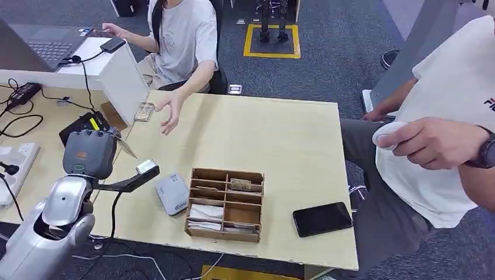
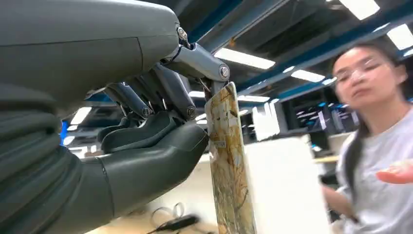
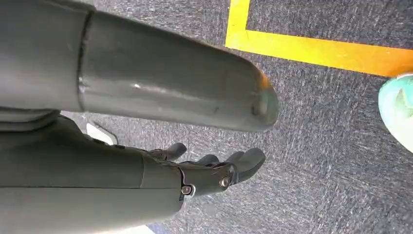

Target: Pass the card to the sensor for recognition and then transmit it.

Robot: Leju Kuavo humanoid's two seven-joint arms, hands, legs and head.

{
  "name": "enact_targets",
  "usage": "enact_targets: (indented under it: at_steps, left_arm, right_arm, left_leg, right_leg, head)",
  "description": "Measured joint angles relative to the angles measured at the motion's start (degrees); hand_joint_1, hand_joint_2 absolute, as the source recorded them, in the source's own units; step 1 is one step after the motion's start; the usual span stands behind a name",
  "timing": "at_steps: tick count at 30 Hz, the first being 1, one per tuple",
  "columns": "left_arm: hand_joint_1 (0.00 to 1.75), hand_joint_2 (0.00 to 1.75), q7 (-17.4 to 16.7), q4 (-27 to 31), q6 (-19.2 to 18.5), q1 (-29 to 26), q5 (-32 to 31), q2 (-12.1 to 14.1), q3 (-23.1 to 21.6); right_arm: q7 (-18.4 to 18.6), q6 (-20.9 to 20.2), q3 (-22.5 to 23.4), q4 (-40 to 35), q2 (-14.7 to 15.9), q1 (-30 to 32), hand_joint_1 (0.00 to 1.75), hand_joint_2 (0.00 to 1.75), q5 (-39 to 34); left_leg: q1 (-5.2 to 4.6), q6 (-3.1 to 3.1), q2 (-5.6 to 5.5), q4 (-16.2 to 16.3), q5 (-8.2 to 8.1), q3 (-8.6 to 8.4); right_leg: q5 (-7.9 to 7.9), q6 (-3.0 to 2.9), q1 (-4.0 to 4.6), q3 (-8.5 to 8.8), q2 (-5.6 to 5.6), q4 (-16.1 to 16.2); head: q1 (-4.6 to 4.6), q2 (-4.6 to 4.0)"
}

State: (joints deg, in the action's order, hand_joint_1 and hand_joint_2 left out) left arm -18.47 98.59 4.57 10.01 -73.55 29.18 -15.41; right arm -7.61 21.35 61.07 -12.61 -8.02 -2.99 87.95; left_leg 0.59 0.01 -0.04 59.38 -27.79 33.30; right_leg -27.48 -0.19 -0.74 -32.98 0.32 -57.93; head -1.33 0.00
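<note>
Far left, back: laptop (image 1: 44,44) on a white box (image 1: 119,73); cables (image 1: 23,114) and a power strip (image 1: 17,160) on the table's left part.
Left hand (image 1: 87,153): raised over the table's left side, near the sensor; thumb and a finger pinching the card (image 2: 229,161) by its upper end, other fingers curled behind.
Card: mottled yellow-brown, upright on edge in the left wrist view; in the head view a thin sliver (image 1: 125,147) beside the hand.
Second card (image 1: 143,111): against the white box's foot, beside a seated person's open hand (image 1: 169,111).
Sensor (image 1: 173,193): small white-and-blue device, flat on the table (image 1: 280,134), just left of the organizer.
Organizer (image 1: 225,204): wooden, compartmented, cards and papers in several slots.
Phone (image 1: 322,219): black, face up, right of the organizer, near the table's front edge.
Seated person, far right: hand (image 1: 435,143) holding a small white object (image 1: 386,135).
Right hand (image 3: 214,170): hanging over grey carpet with a yellow line (image 3: 321,46); fingers loosely spread, holding nothing.
</note>
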Motion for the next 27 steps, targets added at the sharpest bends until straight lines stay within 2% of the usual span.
enact_targets:
  at_steps: [10,27]
  left_arm:
    - [1.75,1.75,0.33,-2.25,-0.15,-1.91,-0.15,-2.99,4.65]
    - [1.75,1.75,0.90,-3.95,-0.52,-1.91,-0.48,-4.68,5.64]
  right_arm:
    - [-0.09,0.11,0.00,-0.09,0.00,-0.01,0.00,0.00,0.17]
    - [-0.11,0.68,0.00,-0.11,0.00,-0.01,0.00,0.00,0.17]
  left_leg:
    - [0.00,0.00,-0.01,0.00,0.00,0.01]
    - [0.00,0.00,-0.02,0.00,0.00,0.02]
  right_leg:
    - [0.00,0.00,0.00,0.01,-0.01,0.00]
    - [0.00,0.00,0.00,0.01,-0.03,0.00]
  head:
    - [0.00,0.00]
    - [0.02,0.00]
